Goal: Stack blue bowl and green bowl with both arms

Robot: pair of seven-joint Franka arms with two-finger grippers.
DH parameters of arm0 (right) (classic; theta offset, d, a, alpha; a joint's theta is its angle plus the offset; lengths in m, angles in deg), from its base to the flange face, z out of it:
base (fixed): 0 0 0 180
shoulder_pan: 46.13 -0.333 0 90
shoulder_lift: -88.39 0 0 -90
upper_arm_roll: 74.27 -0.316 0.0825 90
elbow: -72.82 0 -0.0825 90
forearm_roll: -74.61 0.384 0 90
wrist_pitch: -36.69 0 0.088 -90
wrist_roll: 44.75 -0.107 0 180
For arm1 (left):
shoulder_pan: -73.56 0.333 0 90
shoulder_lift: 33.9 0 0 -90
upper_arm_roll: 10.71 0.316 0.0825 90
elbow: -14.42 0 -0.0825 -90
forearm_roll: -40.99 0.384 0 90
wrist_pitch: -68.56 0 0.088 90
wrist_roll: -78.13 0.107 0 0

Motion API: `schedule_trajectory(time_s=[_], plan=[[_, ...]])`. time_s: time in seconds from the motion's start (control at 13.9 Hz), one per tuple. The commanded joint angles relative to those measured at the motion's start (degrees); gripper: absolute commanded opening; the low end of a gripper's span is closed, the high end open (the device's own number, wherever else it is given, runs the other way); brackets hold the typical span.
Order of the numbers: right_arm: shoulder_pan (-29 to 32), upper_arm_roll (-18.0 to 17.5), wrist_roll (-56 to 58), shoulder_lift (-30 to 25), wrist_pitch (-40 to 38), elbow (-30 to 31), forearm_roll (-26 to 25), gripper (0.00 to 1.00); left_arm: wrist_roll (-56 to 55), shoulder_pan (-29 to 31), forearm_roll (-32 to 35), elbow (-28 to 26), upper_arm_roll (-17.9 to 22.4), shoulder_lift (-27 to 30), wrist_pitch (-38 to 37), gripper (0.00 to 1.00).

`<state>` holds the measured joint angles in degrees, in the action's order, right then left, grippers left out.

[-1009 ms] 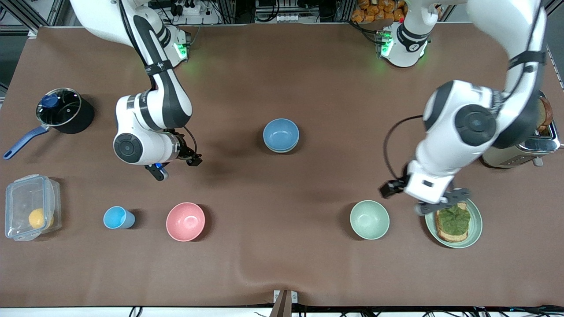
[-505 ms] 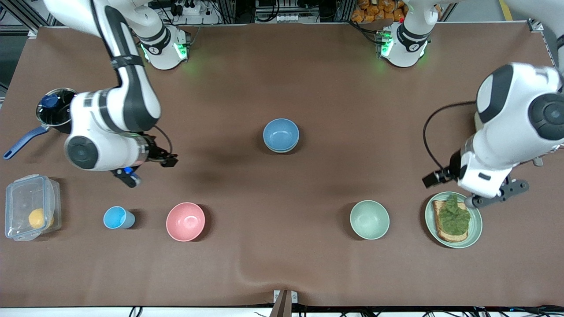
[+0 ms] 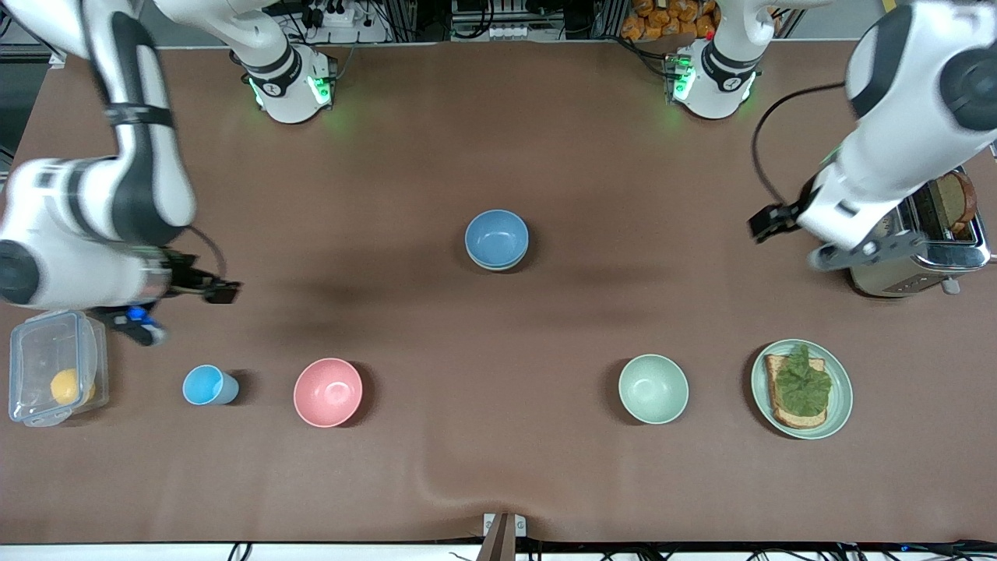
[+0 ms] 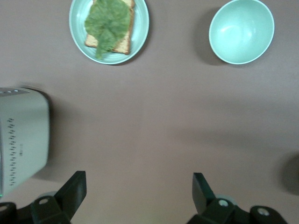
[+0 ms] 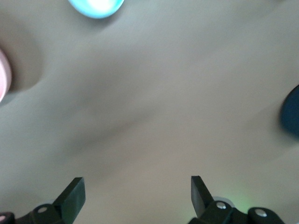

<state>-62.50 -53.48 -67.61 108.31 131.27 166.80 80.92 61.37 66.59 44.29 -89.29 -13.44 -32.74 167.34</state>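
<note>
The blue bowl (image 3: 496,236) stands at the middle of the table. A thin greenish rim (image 3: 497,267) shows just under its near edge, so it seems to sit nested in another bowl; the rest of that bowl is hidden. My left gripper (image 3: 868,251) hangs open and empty over the table beside the toaster; its wrist view shows the spread jaws (image 4: 138,186) over bare mat. My right gripper (image 3: 139,326) hangs open and empty beside the plastic container; its wrist view shows the spread jaws (image 5: 138,189) over bare mat. Both are well away from the blue bowl.
A pale mint bowl (image 3: 653,388) (image 4: 241,31) and a plate (image 3: 843,397) (image 4: 77,23) of toast with lettuce lie near the front camera. A pink bowl (image 3: 328,392), light-blue cup (image 3: 209,385), container (image 3: 51,366), lidded pot (image 3: 109,193) and toaster (image 3: 946,234) also stand about.
Both arms have swung away from the table's middle: the right gripper toward the container, the left gripper from over the plate to beside the toaster. The bowls have not moved.
</note>
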Motion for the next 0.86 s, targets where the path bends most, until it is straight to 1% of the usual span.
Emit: schedule_trajectory(time_s=[0.0,0.07,0.14,0.29,0.36,0.58,0.65,0.79], plan=[[6.33,-6.27,3.07,-2.59,-0.72,-2.13,-4.46,1.00,1.99,0.12,-1.19,-0.71,0.80,2.18,0.71,1.00],[8.18,-7.43,4.39,-3.64,-0.72,-2.48,-4.64,1.00,2.08,0.21,-1.28,0.51,0.71,2.00,0.62,1.00],[10.81,-9.87,6.49,-5.13,-0.63,-3.09,-4.30,1.00,2.08,0.30,-1.28,1.57,0.71,1.92,0.62,1.00],[17.05,-17.25,10.97,-8.73,-0.80,-2.92,-4.47,1.00,1.99,1.26,-1.36,3.51,0.45,1.83,-0.42,1.00],[18.04,-17.98,11.51,-10.49,-1.24,-2.66,-4.47,1.00,1.99,1.26,-1.45,5.26,0.36,1.65,-2.26,1.00],[18.48,-18.25,11.25,-14.28,-2.73,-3.18,-4.03,1.00,2.08,1.70,-3.56,11.41,0.36,0.60,-8.59,1.00],[18.22,-18.16,11.34,-15.33,-2.65,-3.53,-4.20,1.00,2.17,1.70,-3.65,11.77,0.09,0.60,-9.65,1.00],[18.48,-17.90,11.52,-15.52,-3.09,-4.24,-4.03,1.00,2.17,2.40,-4.87,13.08,-0.52,0.51,-10.01,1.00]])
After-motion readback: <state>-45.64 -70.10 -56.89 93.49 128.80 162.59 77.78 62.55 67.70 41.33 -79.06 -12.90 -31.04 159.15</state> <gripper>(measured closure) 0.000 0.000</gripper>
